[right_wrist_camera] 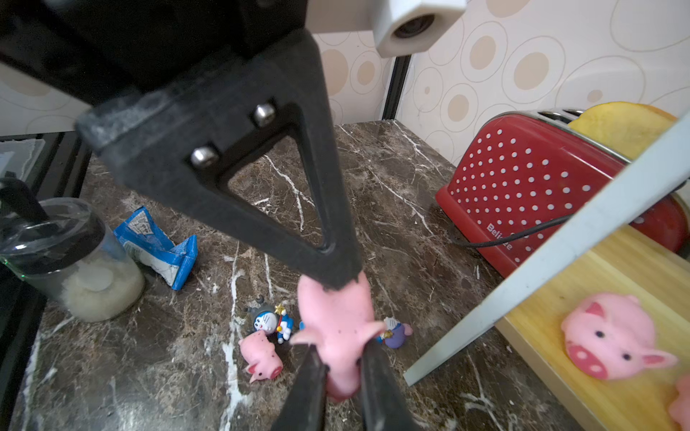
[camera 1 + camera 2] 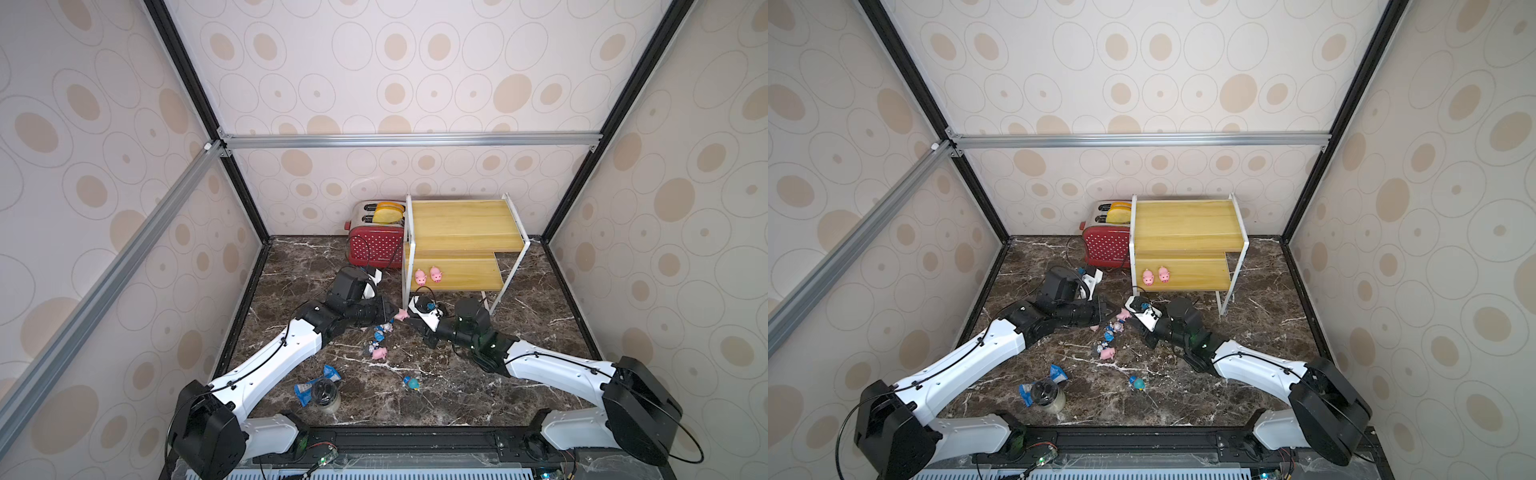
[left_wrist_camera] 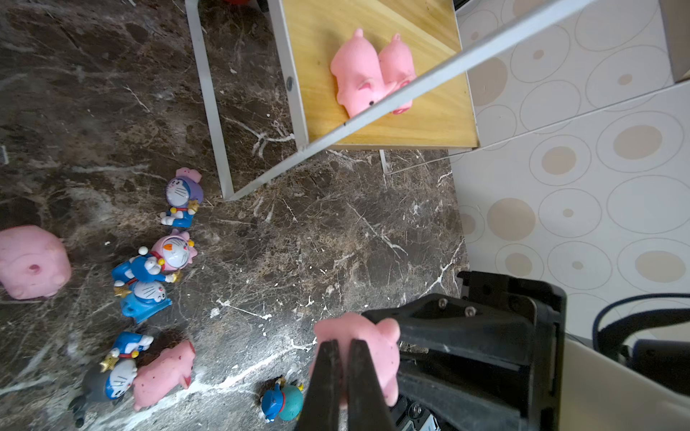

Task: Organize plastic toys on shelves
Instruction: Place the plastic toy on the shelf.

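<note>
The left tool (image 3: 343, 345) is squeezed tight on a pink pig (image 3: 367, 337). The right tool (image 1: 339, 350) is closing on the same pig from the other side, so the pig sits between the two tools. The shelves (image 2: 465, 224) stand just behind the right tool. A second pig (image 2: 420, 276) and a third pig (image 2: 435, 274) sit side by side on the lower board (image 2: 469, 272), near that tool. Little figures (image 3: 147, 294) and a fourth pig (image 3: 164, 373) lie on the surface (image 2: 457, 374) close beside the left tool.
</note>
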{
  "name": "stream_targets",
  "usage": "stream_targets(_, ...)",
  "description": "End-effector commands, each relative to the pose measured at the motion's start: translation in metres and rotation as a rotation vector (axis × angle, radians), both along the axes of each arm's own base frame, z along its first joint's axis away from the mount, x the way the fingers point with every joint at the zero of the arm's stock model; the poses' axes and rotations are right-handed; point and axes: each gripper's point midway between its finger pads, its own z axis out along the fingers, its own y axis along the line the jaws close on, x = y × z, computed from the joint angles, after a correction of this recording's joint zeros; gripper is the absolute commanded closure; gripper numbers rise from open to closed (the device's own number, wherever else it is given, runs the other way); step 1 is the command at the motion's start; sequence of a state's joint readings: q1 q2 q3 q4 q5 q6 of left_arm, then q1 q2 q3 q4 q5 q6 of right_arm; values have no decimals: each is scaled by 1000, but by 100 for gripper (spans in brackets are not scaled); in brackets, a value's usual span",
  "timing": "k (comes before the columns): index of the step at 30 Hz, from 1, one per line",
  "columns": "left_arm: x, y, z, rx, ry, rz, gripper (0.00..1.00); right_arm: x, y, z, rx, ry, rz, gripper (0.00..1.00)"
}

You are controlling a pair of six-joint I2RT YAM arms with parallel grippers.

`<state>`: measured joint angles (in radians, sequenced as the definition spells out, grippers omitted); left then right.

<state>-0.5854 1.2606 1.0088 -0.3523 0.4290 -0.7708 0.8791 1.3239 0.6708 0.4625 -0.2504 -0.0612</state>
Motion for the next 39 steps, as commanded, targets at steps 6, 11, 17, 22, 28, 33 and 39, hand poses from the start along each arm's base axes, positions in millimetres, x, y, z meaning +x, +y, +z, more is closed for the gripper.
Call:
stream_targets(6, 7, 9, 23, 68, -120, 2, 57, 7, -41, -3, -12, -13, -194, 89)
stream_targets(11, 12, 33, 28, 213, -300, -1, 42, 23, -84, -6, -53, -60, -390, 88)
stream_targets(17, 7, 35, 19, 283, -375, -92, 37, 53, -121, 16, -36, -133, -608, 88)
stream_targets(22, 3, 34, 16, 265, -387, -99, 35, 82, -138, 23, 9, -127, -755, 88)
stream_targets(28, -2, 39, 17, 288, -424, -116, 28, 113, -143, 30, 62, -133, -867, 87)
stream_targets(33, -6, 44, 19, 296, -440, -115, 22, 129, -143, 25, 73, -109, -921, 87)
stream_targets(39, -9, 49, 19, 314, -450, -108, 21, 142, -141, 14, 77, -72, -976, 85)
